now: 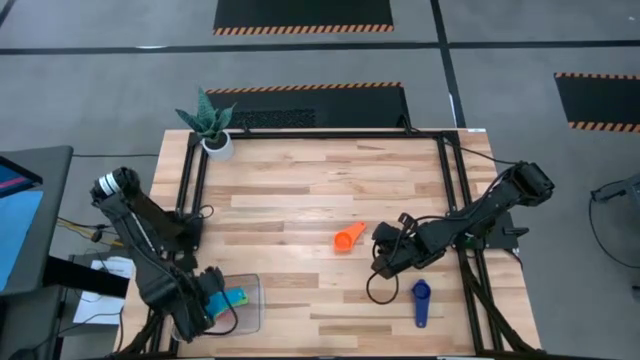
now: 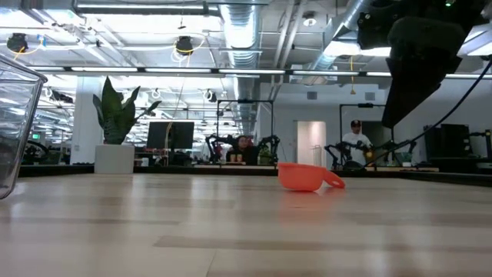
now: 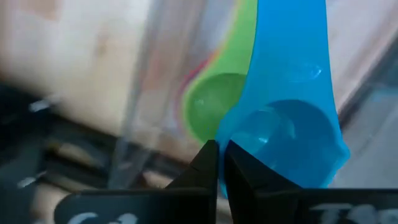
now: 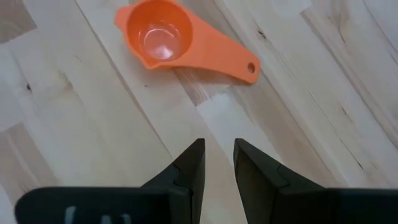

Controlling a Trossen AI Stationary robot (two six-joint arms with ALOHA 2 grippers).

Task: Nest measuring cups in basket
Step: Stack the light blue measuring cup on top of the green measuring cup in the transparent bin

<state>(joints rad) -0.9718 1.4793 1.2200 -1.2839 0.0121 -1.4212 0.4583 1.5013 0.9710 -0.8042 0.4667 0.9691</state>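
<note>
My left gripper points down over the clear basket at the table's near left and is shut on a light blue measuring cup. Below that cup, a green cup lies inside the basket's clear wall. An orange-red cup sits upright on the wood at mid-table, its handle toward the right. My right gripper hovers open just to the right of it, slanting down, with nothing between its fingers. A dark blue cup lies on the table nearer the front edge. My left gripper pinches the rim of the light blue cup's bowl between its two fingers, on the side away from the handle. The fingers come from above, pointing down. The cup is mouth up over the green cup; whether it touches it I cannot tell.
A white pot with a plant stands at the table's far left corner. The low view shows the basket's wall at the left, and people at desks in the room beyond. Bare wood lies between the basket and the orange-red cup.
</note>
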